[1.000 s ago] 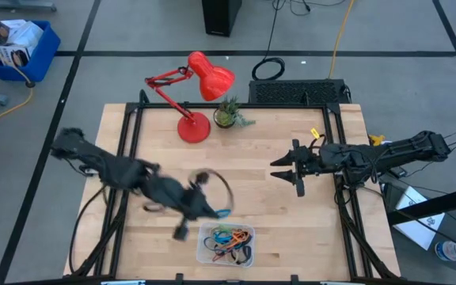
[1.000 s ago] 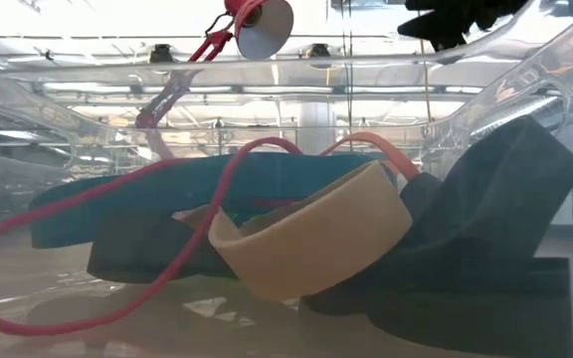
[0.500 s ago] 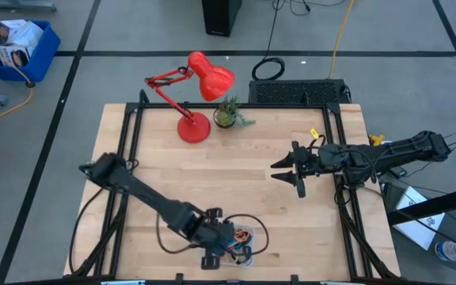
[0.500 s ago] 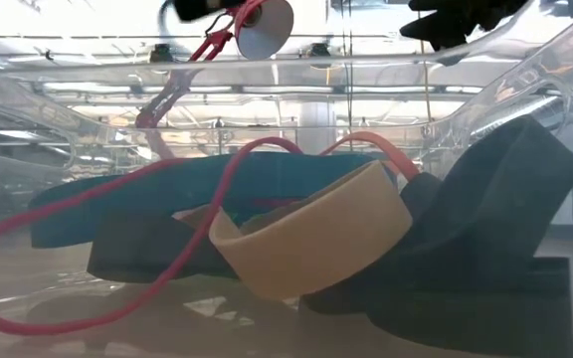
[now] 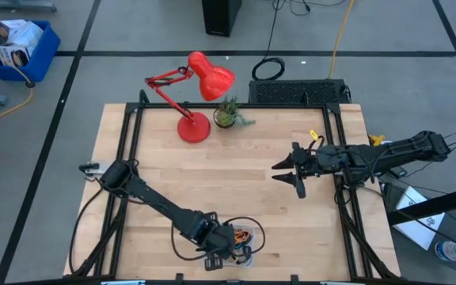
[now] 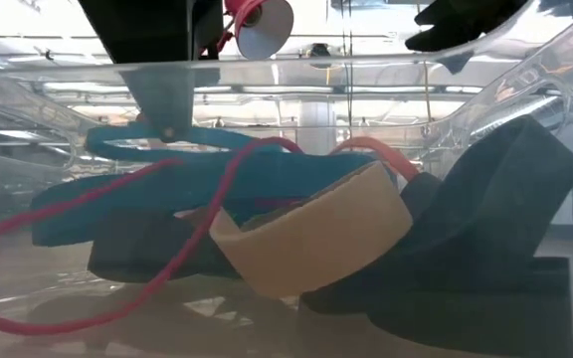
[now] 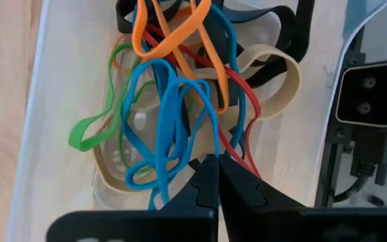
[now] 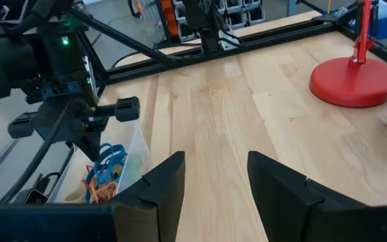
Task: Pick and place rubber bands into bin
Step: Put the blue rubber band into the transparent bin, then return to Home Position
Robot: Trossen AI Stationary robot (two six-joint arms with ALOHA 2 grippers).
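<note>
Tangled multicoloured rubber bands (image 7: 180, 87) fill bin (image 7: 35, 128)

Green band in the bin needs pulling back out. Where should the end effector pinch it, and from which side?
Pinch the green band at its outer loop, which lies clear near the bin wall; its other end runs under the blue bands. Come straight down from above, fingers straddling the strand.
</note>
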